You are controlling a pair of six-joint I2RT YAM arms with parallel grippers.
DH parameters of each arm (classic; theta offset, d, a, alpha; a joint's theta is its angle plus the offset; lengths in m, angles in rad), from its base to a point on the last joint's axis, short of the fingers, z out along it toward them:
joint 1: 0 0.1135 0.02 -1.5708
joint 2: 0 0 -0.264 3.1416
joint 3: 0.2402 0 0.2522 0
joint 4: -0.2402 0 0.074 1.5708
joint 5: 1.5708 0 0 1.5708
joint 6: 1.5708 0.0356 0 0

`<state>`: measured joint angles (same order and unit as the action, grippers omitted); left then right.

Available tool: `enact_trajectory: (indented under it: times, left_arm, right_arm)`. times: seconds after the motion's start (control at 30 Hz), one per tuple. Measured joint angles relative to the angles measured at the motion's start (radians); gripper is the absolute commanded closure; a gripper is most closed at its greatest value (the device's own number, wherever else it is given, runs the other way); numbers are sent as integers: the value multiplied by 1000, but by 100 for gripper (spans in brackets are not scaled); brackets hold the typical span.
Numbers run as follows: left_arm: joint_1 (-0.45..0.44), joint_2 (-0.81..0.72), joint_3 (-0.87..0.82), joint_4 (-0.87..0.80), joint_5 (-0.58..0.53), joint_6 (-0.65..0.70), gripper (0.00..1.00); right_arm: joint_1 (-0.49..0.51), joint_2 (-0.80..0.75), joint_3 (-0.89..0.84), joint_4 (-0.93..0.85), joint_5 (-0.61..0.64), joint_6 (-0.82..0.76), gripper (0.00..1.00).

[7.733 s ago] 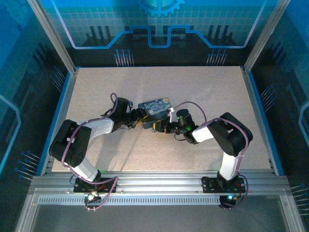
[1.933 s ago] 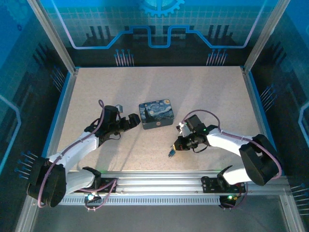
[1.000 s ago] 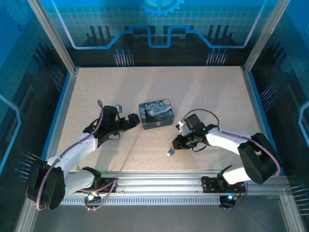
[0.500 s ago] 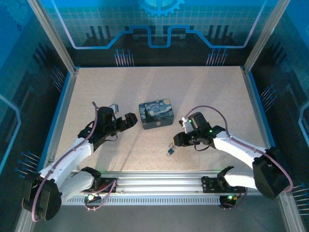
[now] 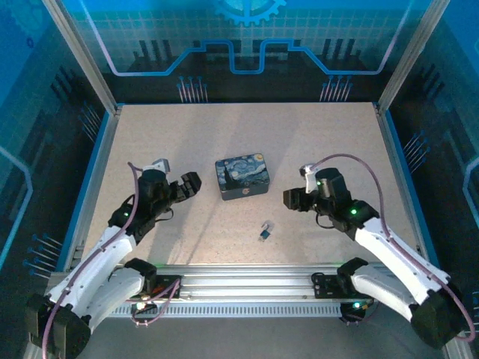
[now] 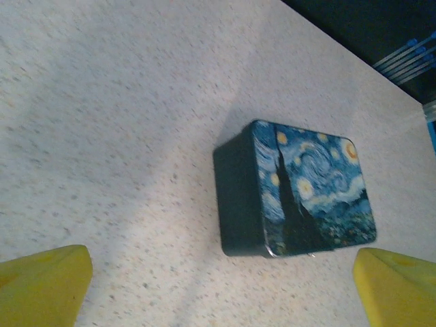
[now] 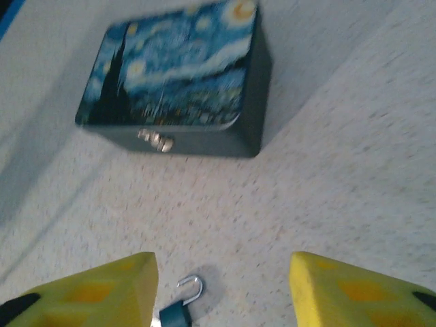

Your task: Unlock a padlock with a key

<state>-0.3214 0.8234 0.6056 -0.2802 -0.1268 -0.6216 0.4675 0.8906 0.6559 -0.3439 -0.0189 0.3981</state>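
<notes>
- Right pincer (image 7: pixel 221 272): released, empty, poised over the desk (image 5: pixel 314 142).
- Padlock (image 7: pixel 180 304): flat on the desk, low between the right fingertips, in front of the box (image 7: pixel 177 88), apart from it.
- Key: too small to tell from the padlock.
- Left pincer (image 5: pixel 188 185): released, empty, beside the box.
- Hazard: the padlock is tiny and lies flat, so a closing pincer may skid it away or catch only the shackle.

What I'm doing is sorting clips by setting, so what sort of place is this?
Probably a robotics lab test cell: robot arms bolted to an aluminium rail, a speckled tabletop, and blue printed panels enclosing it.
</notes>
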Motion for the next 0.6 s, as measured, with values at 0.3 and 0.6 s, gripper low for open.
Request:
enact_trajectory:
  times: [0.3, 0.6]
  left_arm:
    - [7, -38, 0, 2, -263, 120, 1]
    - [13, -43, -101, 216, -419, 323, 1]
  right_arm:
    - [-111, -228, -88, 71, 198, -24, 0]
    - [-233, -324, -241, 220, 310, -34, 0]
